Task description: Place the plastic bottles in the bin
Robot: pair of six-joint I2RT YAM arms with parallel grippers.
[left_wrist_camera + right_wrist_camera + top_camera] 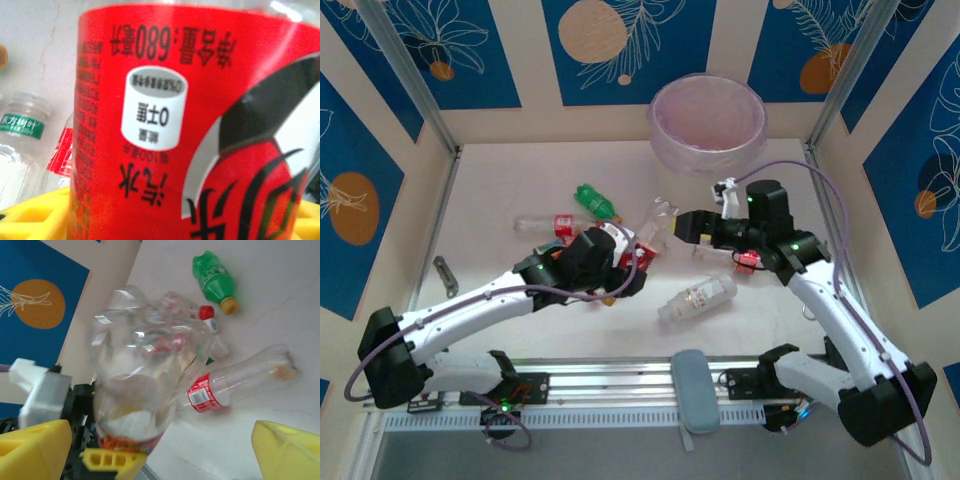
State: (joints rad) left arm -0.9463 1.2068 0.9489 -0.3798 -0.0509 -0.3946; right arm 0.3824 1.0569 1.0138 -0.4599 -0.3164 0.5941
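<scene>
My left gripper (pixel 623 262) (pixel 170 220) is shut on a clear plastic bottle with a big red label (pixel 200 115) (pixel 655 225) (pixel 135 370), held tilted above the table. My right gripper (pixel 682 228) (pixel 162 440) stands open just right of that bottle, with nothing between its fingers. On the table lie a green bottle (pixel 597 201) (pixel 214 281), a clear red-labelled bottle (pixel 542 223) (pixel 235 382) and a white-labelled bottle (pixel 697 299). A green-labelled clear bottle (pixel 22 127) lies close to the held one. The round bin (pixel 710 160) with its pale lilac bag stands at the back.
A small metal piece (pixel 445 275) lies near the left wall. A red-labelled item (pixel 748 260) sits under the right arm. A grey pad (pixel 695 390) rests on the front rail. Patterned walls enclose the table on three sides.
</scene>
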